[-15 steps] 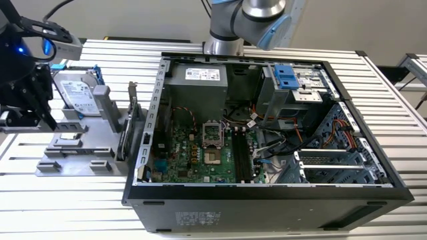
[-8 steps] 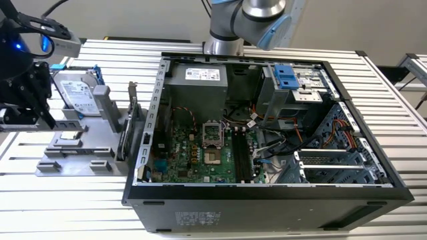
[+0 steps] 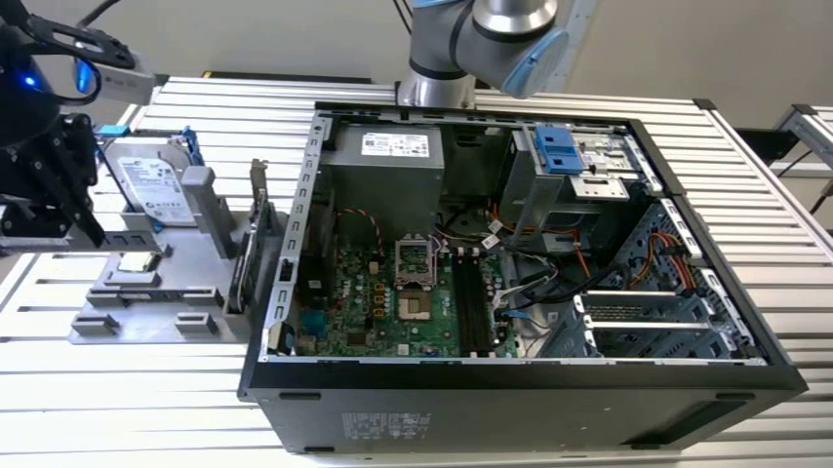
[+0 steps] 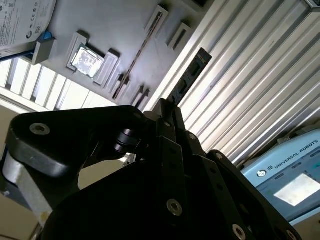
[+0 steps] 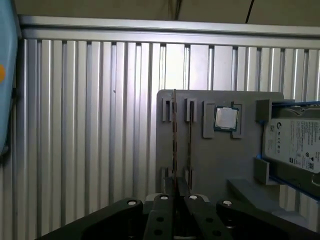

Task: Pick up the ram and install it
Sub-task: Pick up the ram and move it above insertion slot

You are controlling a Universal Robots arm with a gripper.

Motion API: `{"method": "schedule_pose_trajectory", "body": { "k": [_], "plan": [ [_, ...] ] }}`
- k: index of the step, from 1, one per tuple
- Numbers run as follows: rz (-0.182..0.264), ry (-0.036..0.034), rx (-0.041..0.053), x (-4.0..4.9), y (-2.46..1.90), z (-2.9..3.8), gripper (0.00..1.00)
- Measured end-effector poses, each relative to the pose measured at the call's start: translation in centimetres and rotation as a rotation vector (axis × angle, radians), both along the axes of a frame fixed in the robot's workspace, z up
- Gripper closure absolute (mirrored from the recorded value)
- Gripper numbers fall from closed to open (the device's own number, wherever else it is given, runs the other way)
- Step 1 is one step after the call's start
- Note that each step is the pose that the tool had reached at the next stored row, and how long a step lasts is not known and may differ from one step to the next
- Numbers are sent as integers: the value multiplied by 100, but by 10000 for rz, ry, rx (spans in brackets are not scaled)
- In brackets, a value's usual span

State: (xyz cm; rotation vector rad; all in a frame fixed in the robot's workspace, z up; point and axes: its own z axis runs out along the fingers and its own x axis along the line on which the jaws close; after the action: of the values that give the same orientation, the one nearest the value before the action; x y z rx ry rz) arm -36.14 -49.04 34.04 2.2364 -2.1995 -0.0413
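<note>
Gripper (image 4: 168,111) clamped on ram (image 4: 188,75), a long flat dark circuit-board stick, aloft nr grey slotted holder (image 5: 220,160). I rate it light, stiff, fragile: grip flat faces mid-length, avoid contact edge.

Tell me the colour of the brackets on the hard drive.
Blue brackets, clearest in the exterior view.

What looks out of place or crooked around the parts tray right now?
Nothing stands out. The tool holds the ram stick straight, not tilted in its grip. The processor lies flat in its pocket on the gray tray, and the hard drive rests in its holder beside it.
</note>
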Motion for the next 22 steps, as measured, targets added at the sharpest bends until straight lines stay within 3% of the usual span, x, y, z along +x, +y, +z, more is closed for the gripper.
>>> {"method": "schedule_pose_trajectory", "body": {
  "k": [22],
  "plan": [
    [0, 0, 0, 0, 0, 137, 100]
  ]
}}
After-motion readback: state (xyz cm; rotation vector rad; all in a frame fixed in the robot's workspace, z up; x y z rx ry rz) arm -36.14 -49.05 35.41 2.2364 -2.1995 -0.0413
